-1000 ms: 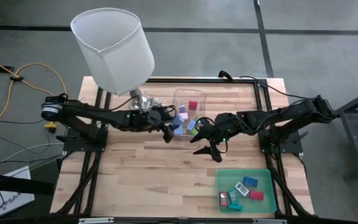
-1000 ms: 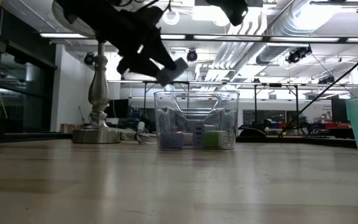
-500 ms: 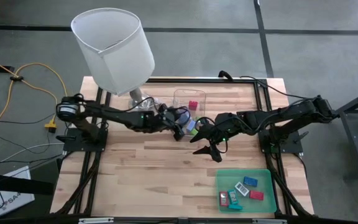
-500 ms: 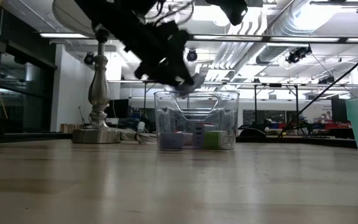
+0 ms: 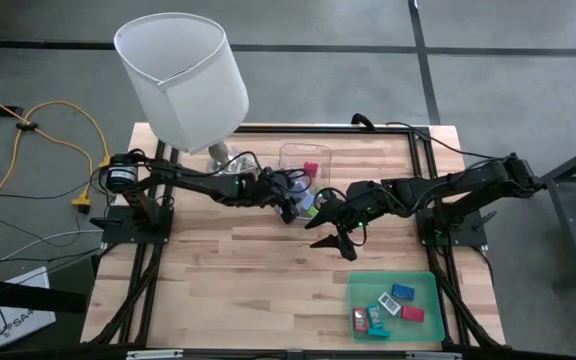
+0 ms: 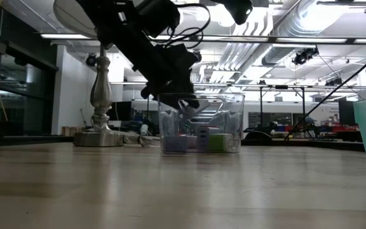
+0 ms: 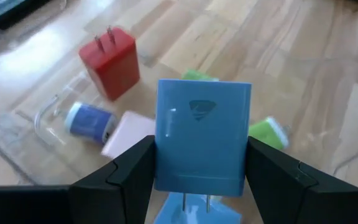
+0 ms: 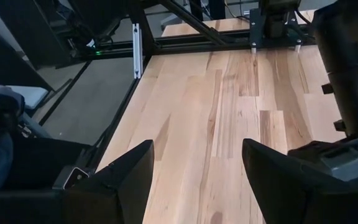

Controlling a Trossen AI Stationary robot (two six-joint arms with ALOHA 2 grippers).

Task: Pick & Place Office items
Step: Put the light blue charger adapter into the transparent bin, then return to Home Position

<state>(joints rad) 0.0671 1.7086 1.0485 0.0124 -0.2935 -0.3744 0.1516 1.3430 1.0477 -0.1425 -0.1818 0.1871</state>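
My left gripper (image 5: 290, 196) reaches from the table's left over the clear box (image 5: 284, 160) and is shut on a light blue block with two metal prongs (image 7: 204, 134). In the box below lie a red pronged block (image 7: 109, 61), a blue-and-white piece (image 7: 91, 119), a pink piece (image 7: 128, 135) and green pieces (image 7: 269, 132). My right gripper (image 5: 336, 245) hangs open over bare wood just right of the box, with nothing between its fingers (image 8: 194, 155). Several more small pieces (image 5: 388, 308) lie in the green tray (image 5: 428, 282). My left gripper pinches the light blue block by its two opposite flat sides (image 7: 165, 163) between its two fingers (image 7: 122, 182). The fingers slant down from the table's left. The block's pronged end points back toward the wrist, and the block hangs clear above the pieces in the box.
A lamp with a large white shade (image 5: 183, 75) and a metal foot (image 6: 99, 137) stands at the far left, beside the box. The green tray sits at the near right corner. Bare wood (image 5: 238, 270) spreads across the near left and middle.
My left gripper has gone toward the table's right edge and down, from beside the clear box to over its open top, still carrying the light blue block. My right gripper has kept still.
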